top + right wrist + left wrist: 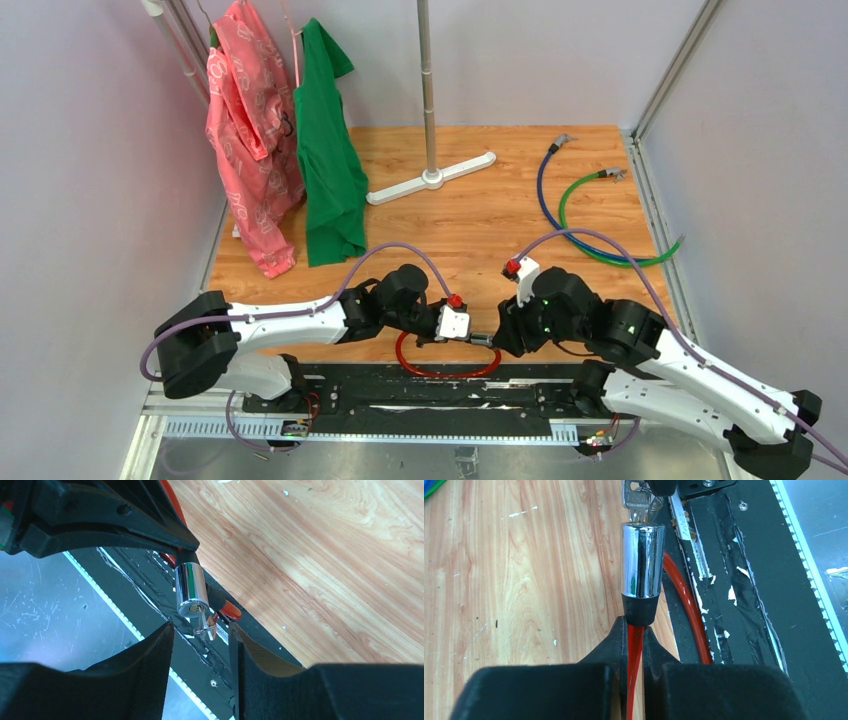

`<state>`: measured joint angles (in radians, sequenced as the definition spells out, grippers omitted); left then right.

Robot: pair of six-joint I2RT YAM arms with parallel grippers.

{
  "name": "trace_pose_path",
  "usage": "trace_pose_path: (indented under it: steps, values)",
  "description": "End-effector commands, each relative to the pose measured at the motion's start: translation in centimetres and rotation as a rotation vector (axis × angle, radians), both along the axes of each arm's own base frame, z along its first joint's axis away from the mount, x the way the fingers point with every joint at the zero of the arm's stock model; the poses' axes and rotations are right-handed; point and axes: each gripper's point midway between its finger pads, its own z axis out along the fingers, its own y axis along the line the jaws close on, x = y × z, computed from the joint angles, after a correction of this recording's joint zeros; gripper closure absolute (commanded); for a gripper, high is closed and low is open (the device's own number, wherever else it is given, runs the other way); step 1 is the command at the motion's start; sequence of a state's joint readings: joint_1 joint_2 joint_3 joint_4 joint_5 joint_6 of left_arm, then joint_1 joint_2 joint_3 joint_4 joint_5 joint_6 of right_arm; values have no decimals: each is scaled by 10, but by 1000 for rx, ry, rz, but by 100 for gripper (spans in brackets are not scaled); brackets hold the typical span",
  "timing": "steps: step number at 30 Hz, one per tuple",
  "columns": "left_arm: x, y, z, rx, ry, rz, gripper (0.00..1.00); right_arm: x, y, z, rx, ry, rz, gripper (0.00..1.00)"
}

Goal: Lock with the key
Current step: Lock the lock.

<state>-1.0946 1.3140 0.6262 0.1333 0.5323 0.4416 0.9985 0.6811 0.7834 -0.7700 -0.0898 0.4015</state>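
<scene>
My left gripper (pixel 635 626) is shut on the red cable (pixel 634 650), just behind the black collar of its chrome lock cylinder (pixel 642 560). The small silvery key (pixel 636 501) sticks out of the cylinder's far end. In the right wrist view the cylinder (pixel 191 589) points toward me, with the key (pixel 202 621) and its ring hanging from the keyhole. My right gripper (pixel 200 627) is open, one finger on each side of the key and neither touching it. From above, both grippers meet at the lock (pixel 485 340) near the table's front edge.
The red cable's loop (pixel 440 372) lies over the black base rail (pixel 400 395). A pink garment (pixel 250 140) and a green one (pixel 328 150) hang at the back left beside a stand pole (pixel 428 90). Blue and green cables (pixel 580 225) curl at the back right.
</scene>
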Motion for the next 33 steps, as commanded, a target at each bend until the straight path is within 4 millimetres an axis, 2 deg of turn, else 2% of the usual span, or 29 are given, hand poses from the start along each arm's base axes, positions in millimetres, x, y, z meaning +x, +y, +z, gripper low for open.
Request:
trace_pose_path:
  steps: [1,5,10,14,19,22,26,33]
  values:
    - [-33,28,-38,158,130,-63,100,-5,5,-7,22,32,23,56]
    - [-32,28,-38,166,125,-60,100,-5,5,-8,0,19,62,62]
    - [-34,30,-39,168,132,-62,100,-4,3,-14,-48,26,93,74]
    - [-33,31,-39,171,128,-58,100,-3,2,-12,-64,14,116,84]
    - [-33,30,-39,167,128,-58,100,-1,-4,-14,-112,-6,151,100]
    - [-33,30,-39,165,127,-59,100,-2,2,-16,-96,14,187,100]
    - [-34,28,-36,155,132,-62,100,2,18,-6,-71,15,245,100]
    - [-34,30,-37,154,125,-64,100,1,33,-1,-45,38,323,100]
